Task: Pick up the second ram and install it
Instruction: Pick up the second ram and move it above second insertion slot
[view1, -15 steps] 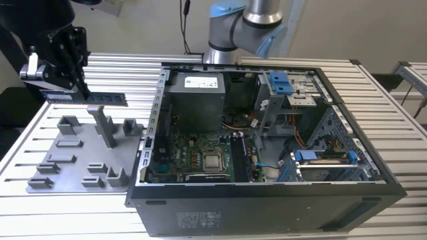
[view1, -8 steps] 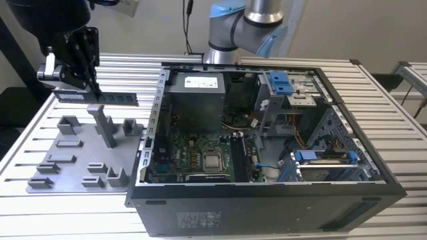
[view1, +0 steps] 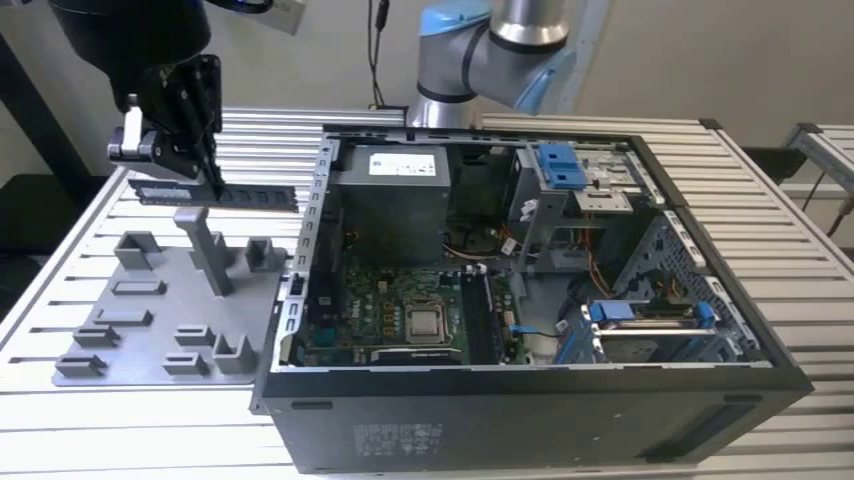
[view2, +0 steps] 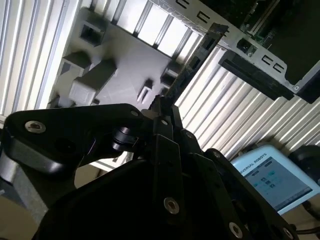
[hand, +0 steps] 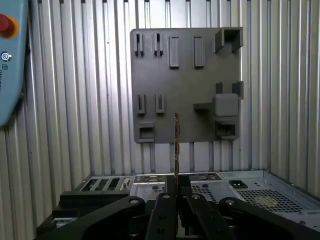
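Note:
In the exterior view the second ram (view1: 247, 195), a thin dark stick, hangs level in the air above the back of the grey fixture plate (view1: 160, 300), left of the open computer case (view1: 534, 270). My gripper (view1: 200, 170) is shut on its upper edge near its middle. Both wrist views show the ram edge-on (view2: 192, 60) (hand: 176, 145), reaching out from between my closed fingers (view2: 167, 117) (hand: 170, 197), with the fixture plate (view2: 120, 80) (hand: 185, 85) beneath it. The motherboard (view1: 400, 310) lies in the bottom of the case.
The fixture plate carries several grey blocks and a tall post (view1: 214, 250) just below the ram. The case wall (view1: 304, 250) rises between plate and motherboard. A power supply (view1: 394, 200) and drive cages (view1: 574, 190) fill the case's back. A teach pendant (view2: 272, 177) (hand: 10, 60) lies on the slatted table.

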